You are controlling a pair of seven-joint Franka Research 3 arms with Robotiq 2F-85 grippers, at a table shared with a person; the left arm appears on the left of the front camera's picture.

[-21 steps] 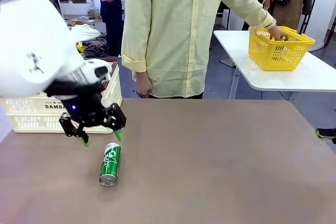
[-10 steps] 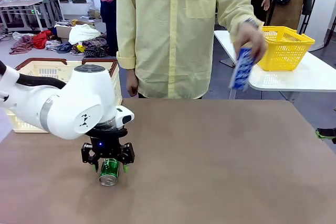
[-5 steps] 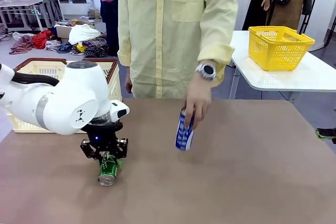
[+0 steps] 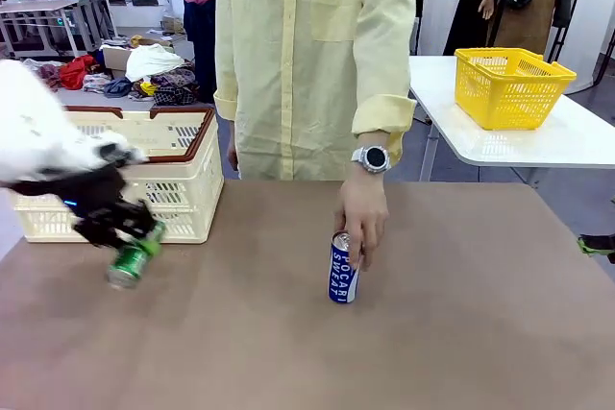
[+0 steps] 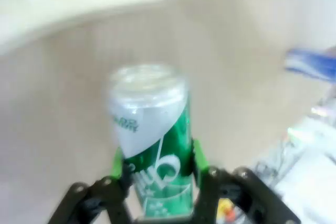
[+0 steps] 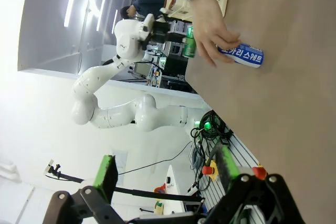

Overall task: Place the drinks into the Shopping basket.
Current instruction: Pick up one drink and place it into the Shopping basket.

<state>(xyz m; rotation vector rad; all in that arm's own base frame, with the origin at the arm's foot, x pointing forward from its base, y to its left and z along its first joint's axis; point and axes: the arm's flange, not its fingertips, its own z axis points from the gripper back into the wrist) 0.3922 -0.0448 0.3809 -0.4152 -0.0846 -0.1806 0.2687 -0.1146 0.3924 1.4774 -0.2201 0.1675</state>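
Now the left end effector (image 4: pixel 135 242) has lifted the green can (image 4: pixel 128 264) off the surface (image 4: pixel 461 333), where it lay half a second ago, and swung it left. The can hangs tilted just in front of the basket (image 4: pixel 184 201), not yet over the rim. The left wrist view shows the end effector pinching the can's upper body. The likely next step is a raise over the rim and a release inside.

Meanwhile the person's hand (image 4: pixel 363 223) has set the blue can (image 4: pixel 342 271) upright mid-surface and touches its top; it awaits a second pick. The right end effector (image 6: pixel 165 166) stands spread and empty.

Counted: two cans, one green and one blue, neither in the basket; one cream basket; one yellow basket (image 4: pixel 509 93) at far right.
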